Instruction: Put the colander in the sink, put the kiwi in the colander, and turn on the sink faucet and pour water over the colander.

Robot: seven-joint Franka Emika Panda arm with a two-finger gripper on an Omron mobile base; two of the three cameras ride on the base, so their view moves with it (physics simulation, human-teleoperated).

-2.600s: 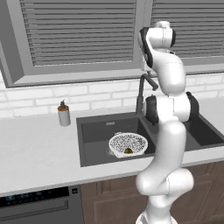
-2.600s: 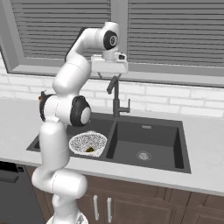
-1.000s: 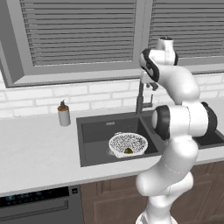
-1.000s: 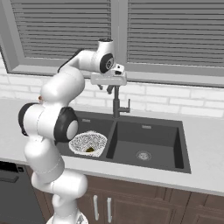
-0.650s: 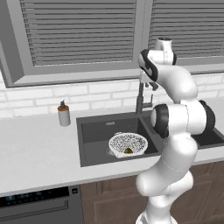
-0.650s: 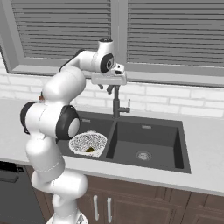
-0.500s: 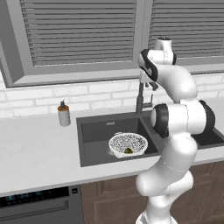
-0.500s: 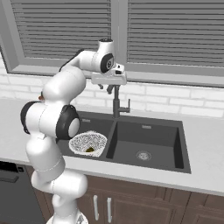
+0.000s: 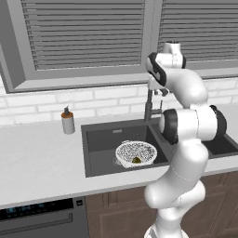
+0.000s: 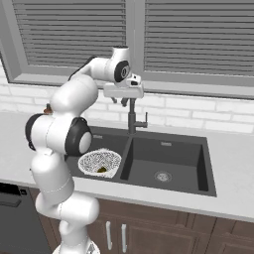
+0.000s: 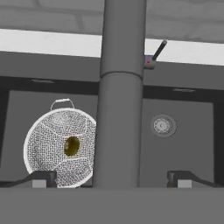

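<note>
Grey faucet (image 11: 119,109) blocking colander (image 11: 59,146), dispenser (image 9: 68,122) aside

wall: white brick (image 9: 93,100) above worktop (image 9: 32,162) | window: grey blinds (image 9: 83,32) above brick | cabinets (image 10: 163,230): brown, under worktop | dishwasher (image 9: 42,218): dark, under worktop

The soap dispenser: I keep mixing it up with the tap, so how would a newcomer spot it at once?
Start at the dark double sink under the window. On the pale counter beyond its far left corner, against the white brick wall, stands the soap dispenser. It is a squat grey bottle with a small pump, unlike the tall slim sink faucet behind the divider.
</note>
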